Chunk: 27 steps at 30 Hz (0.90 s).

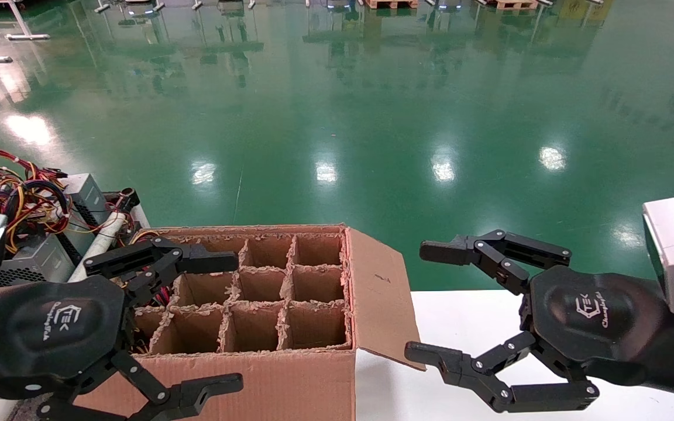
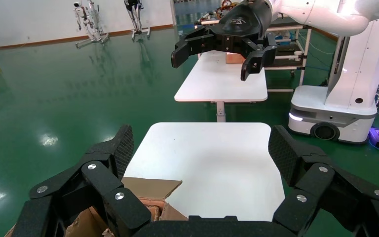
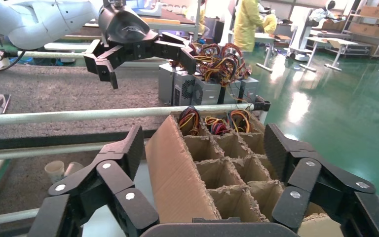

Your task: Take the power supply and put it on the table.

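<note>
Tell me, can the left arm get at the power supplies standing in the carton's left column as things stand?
Probably yes. The left tool hangs open above the divided carton, next to the compartments where wire bundles stick up, and nothing covers them. The power supply bodies themselves are hidden.

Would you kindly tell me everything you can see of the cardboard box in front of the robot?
The cardboard box is brown corrugated card, open at the top, one flap folded outward toward the right gripper. Ragged card dividers split it into a grid of cells. Most visible cells look empty; the row nearest the white tube holds coloured wire bundles. It stands upright on the white tabletop, with the left gripper open above it.
</note>
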{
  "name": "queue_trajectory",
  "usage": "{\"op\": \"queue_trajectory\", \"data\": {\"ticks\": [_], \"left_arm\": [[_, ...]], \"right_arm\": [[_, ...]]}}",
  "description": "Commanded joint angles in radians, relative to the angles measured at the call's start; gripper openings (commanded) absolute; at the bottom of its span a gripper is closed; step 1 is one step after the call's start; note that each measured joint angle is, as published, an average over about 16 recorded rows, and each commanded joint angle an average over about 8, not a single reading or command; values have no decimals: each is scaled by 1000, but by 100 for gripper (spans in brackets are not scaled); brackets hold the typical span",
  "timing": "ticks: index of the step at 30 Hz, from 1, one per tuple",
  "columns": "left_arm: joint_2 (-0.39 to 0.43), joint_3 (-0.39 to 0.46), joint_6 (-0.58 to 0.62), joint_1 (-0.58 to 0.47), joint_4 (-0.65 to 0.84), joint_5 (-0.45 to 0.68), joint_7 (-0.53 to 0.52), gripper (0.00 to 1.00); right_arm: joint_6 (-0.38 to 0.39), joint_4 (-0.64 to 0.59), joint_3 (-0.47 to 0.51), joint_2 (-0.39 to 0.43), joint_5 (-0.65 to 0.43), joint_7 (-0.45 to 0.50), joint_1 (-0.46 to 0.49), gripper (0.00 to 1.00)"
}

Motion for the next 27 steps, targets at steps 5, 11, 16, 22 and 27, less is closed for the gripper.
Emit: {"op": "queue_trajectory", "data": {"ticks": [5, 11, 16, 22, 27], "left_arm": [[0, 0, 0, 0, 0, 0, 0, 100], [-2, 3, -2, 1, 3, 6, -4, 100], [-21, 30, -44, -11, 31, 79, -52, 100], [-66, 107, -124, -79, 80, 282, -202, 100], [-90, 158, -151, -131, 160, 421, -286, 100]], "right_arm": [[0, 0, 0, 0, 0, 0, 0, 0], [0, 0, 0, 0, 0, 0, 0, 0], [0, 0, 0, 0, 0, 0, 0, 0], [0, 0, 0, 0, 0, 0, 0, 0], [0, 0, 0, 0, 0, 0, 0, 0]]}}
